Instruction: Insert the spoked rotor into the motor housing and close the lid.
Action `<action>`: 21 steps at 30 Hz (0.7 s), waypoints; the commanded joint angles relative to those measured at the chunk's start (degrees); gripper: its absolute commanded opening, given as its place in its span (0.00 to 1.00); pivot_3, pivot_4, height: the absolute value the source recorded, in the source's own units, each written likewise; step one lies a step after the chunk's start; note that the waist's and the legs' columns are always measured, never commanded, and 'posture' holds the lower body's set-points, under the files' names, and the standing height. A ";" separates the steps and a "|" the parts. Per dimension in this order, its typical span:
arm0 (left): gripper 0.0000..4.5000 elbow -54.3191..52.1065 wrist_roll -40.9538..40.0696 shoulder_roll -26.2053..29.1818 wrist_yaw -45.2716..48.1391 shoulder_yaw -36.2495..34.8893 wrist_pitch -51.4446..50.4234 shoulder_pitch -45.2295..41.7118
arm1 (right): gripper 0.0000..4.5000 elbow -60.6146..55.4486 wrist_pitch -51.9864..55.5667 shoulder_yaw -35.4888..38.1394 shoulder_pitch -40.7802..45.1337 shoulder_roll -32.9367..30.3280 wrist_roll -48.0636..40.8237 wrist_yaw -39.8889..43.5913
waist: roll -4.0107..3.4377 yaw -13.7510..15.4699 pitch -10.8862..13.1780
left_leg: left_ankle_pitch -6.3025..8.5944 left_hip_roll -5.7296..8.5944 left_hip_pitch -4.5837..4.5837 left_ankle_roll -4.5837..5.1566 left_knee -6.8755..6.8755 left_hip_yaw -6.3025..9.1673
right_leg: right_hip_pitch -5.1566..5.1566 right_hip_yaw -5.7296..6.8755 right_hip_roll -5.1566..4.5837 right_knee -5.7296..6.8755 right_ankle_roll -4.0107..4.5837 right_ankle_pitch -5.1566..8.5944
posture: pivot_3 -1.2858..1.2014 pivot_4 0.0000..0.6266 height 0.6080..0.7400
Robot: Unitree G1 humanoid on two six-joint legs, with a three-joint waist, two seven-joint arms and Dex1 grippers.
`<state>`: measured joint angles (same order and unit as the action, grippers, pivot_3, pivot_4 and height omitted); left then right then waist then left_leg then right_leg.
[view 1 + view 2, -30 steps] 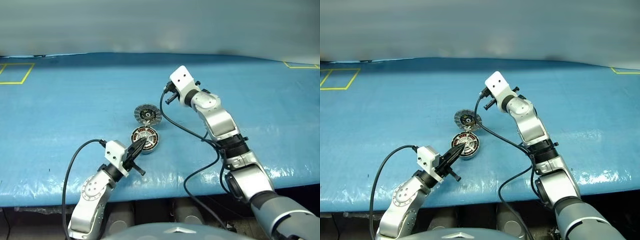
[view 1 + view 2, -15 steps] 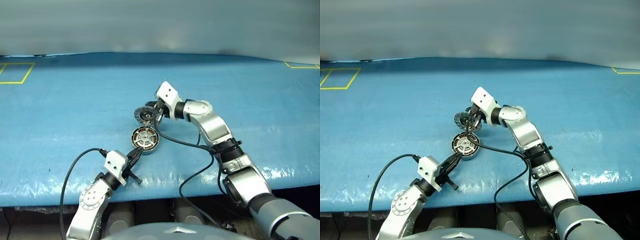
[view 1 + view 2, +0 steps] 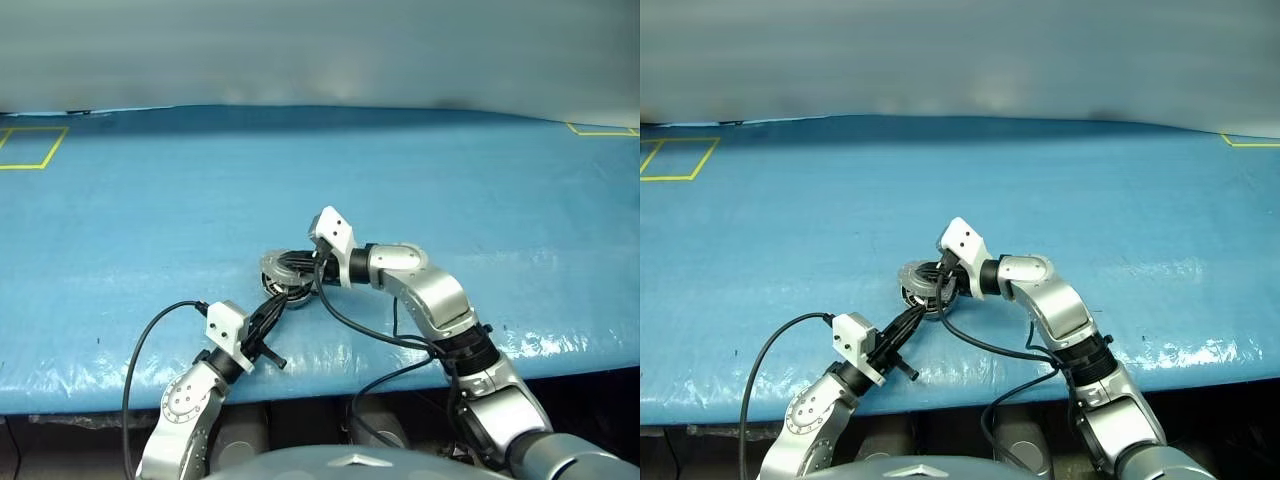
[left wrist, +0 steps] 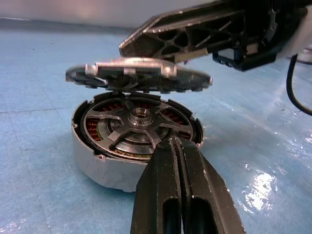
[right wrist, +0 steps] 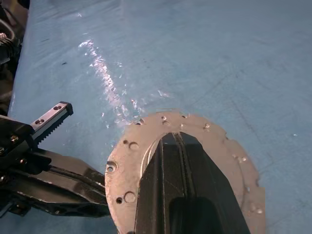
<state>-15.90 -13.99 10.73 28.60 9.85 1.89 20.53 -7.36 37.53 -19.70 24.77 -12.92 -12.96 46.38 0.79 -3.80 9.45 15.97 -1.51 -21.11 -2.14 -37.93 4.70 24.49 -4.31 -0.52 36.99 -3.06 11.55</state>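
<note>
Ribbed grey lid (image 4: 139,77) tilted over spoked rotor (image 4: 141,124), both pincers together

A wide table (image 3: 120,200) under a glossy, wrinkled blue sheet (image 3: 500,180) catches overhead light. Yellow tape (image 3: 30,147) marks its far corners. A pale grey wall (image 3: 320,50) rises behind.

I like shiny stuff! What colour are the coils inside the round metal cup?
Copper-red coils, seen best in the left wrist view.
</note>
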 commanded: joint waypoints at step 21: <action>0.02 -1.91 4.60 -1.82 -6.59 0.97 -0.73 -2.29 | 0.00 -5.07 2.79 0.00 -9.16 6.01 -3.33 -11.52 | 0.01 0.15 -0.02 | 0.00 0.02 0.06 0.00 -0.02 -0.03 | -0.07 -0.05 -0.01 -0.04 0.01 0.01 | 0.52 0.24 1.00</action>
<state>-15.40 -9.75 9.16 22.50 10.36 1.19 19.17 -11.82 39.50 -19.33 15.46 -6.80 -15.86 34.97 0.79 -3.66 9.43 15.96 -1.50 -21.05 -2.14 -37.94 4.67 24.42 -4.36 -0.53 36.95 -3.05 11.56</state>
